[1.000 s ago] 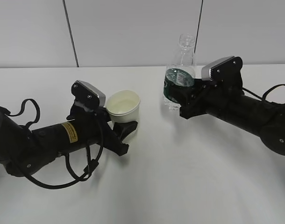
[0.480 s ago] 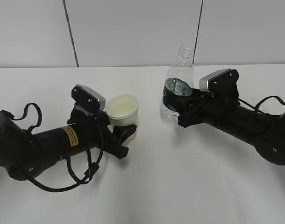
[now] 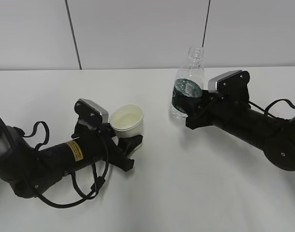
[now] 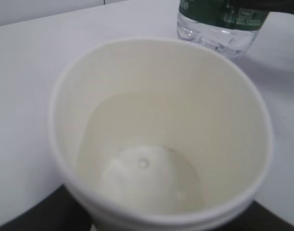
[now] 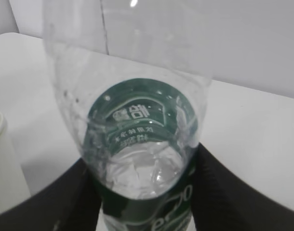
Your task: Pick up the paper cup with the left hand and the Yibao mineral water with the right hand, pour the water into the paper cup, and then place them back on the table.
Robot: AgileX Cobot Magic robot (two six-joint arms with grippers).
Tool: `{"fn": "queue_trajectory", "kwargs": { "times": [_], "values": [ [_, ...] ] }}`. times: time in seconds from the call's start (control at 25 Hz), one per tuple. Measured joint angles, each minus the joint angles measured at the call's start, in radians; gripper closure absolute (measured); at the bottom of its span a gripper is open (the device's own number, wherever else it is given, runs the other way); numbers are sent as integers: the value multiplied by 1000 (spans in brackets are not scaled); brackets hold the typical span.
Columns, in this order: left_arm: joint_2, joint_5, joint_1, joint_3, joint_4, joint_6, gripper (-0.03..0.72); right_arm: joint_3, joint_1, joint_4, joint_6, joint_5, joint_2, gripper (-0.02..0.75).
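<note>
Exterior view: the left hand (image 3: 130, 143) pinches the paper cup (image 3: 127, 121) left of the table's (image 3: 186, 193) middle; the right hand (image 3: 190, 110) clamps the Yibao mineral water (image 3: 188, 83) nearer the far edge. The capless bottle could slosh if jolted.

Left wrist view: the cup, cream inside, holds water (tilting would spill it).

Right wrist view: clear bottle, green label, fingers on both sides; a weak squeeze might let it slip.

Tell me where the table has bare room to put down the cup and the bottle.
The table is bare in front, between the two arms, and along the back wall behind the cup. It is crowded near the left hand around the cup and near the right hand around the bottle.
</note>
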Motion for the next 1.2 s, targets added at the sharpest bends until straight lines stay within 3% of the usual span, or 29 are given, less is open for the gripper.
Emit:
{"fn": "queue_trajectory", "kwargs": {
  "times": [0.36,0.72,0.96,1.2],
  "values": [
    [7,-18,0,-1,-2,0,261,0,0,-8,-41,39,18,366],
    [7,-10,0,-1,0,13,138,0,0,-37,-47,47,18,366],
    [7,-5,8,-1,16,27,128,0,0,-43,-49,47,18,366],
    [-8,-9,56,29,52,27,128,0,0,-50,-49,64,18,366]
  ]
}}
